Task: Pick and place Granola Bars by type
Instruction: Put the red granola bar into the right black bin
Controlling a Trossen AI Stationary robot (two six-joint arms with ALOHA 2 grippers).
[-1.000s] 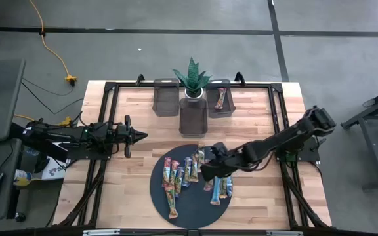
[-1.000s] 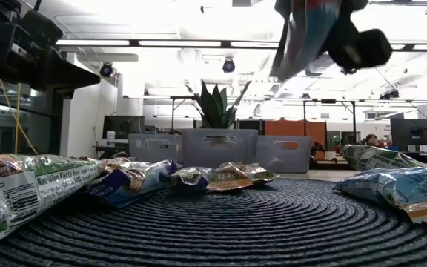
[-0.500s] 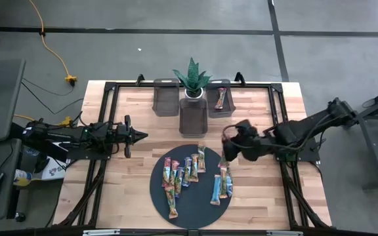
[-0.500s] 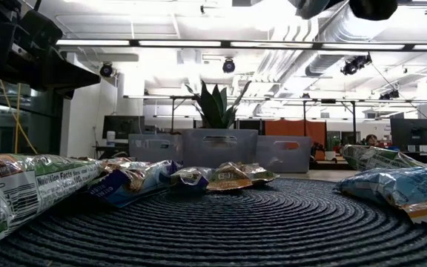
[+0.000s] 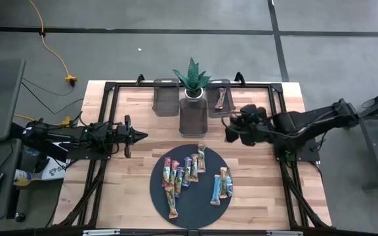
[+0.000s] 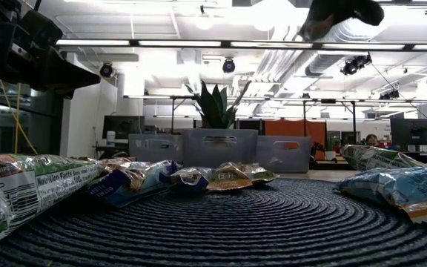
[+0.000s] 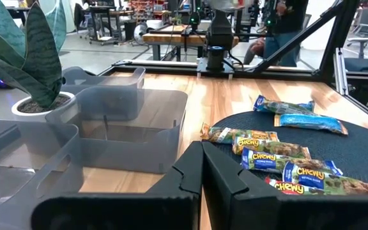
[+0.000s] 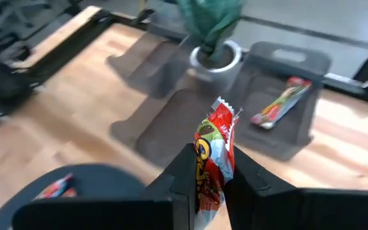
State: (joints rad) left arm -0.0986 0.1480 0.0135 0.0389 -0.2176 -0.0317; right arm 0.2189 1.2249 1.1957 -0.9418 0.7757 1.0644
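My right gripper (image 5: 231,132) hangs above the table between the dark round disc (image 5: 157,193) and the right-hand bin (image 5: 212,108), shut on a red-wrapped granola bar (image 8: 213,142). In the low view only its dark underside (image 6: 341,10) shows at the top edge. Several more bars (image 5: 184,172) lie flat on the disc. Another bar (image 5: 221,98) lies in the right-hand bin. My left gripper (image 5: 138,136) is shut and empty, level above the table's left side. My right gripper pinches the red bar between its two fingers (image 8: 185,161), the wrapper's flat faces against them. The bar's crimped end (image 8: 225,110) sticks out past the fingertips. The fingers slant down toward the far edge, along the bar. The bar is lifted clear of disc and table.
Three translucent grey bins (image 5: 165,98) (image 5: 193,117) stand in a row at the far side, with a potted plant (image 5: 191,78) behind the middle one. A black frame (image 5: 277,105) runs round the table. Bare wood lies between bins and disc.
My right gripper has risen from over the disc's right part and travelled toward the far edge, up to the right-hand bin, tipping more level and rolling as it went. The red bar has gone with it, clear of the disc.
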